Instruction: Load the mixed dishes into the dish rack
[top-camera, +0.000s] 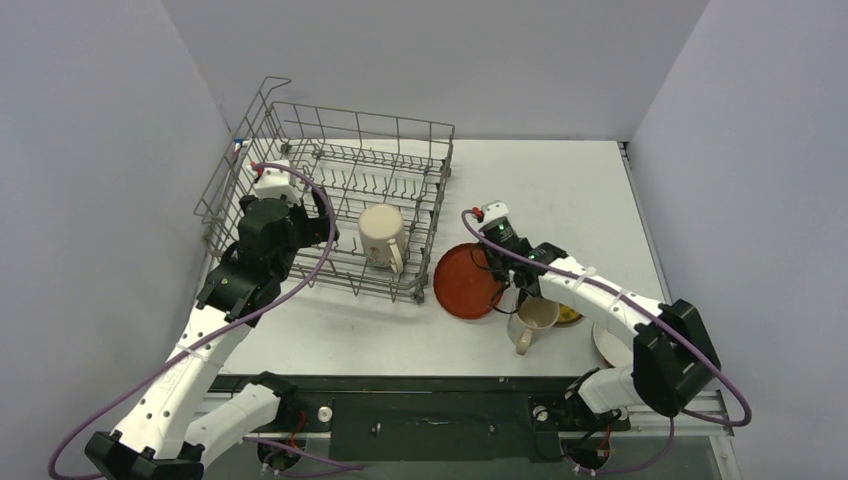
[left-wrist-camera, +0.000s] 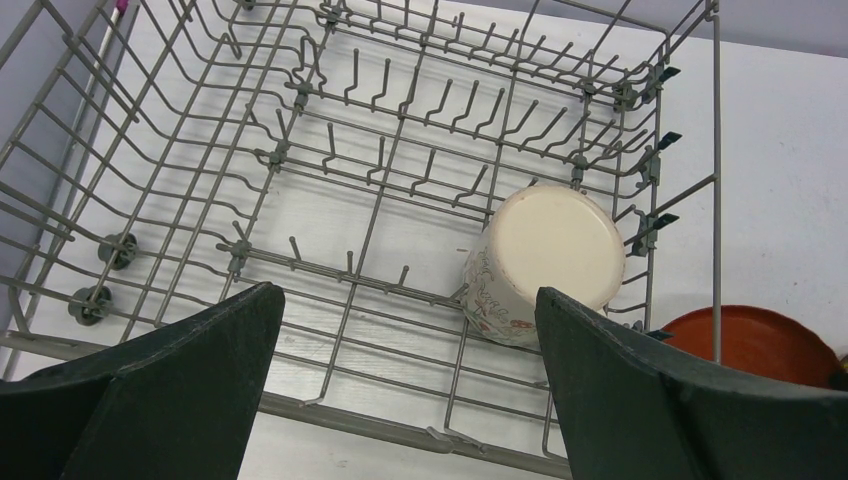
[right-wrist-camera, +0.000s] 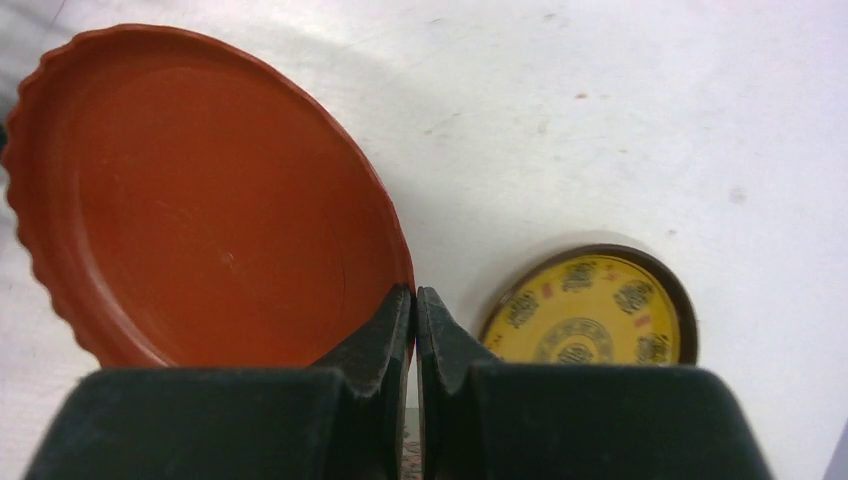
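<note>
I see the dish rack (top-camera: 330, 190) in the upper left of the top view, on the bench (top-camera: 560, 190). A cream mug (top-camera: 382, 238) sits tilted in the rack's lower right corner, its bottom showing. My left jaws hang wide open over the rack, holding nothing. My right jaws are clenched on the rim of the red plate (top-camera: 462, 282), mid frame, just right of the rack. Another mug (top-camera: 533, 320), the yellow saucer (top-camera: 571, 317) and the white bowl (top-camera: 606, 346) sit at lower right

Mug (top-camera: 381, 237) sits in the dish rack (top-camera: 350, 125), plate (top-camera: 465, 283) to its right.
</note>
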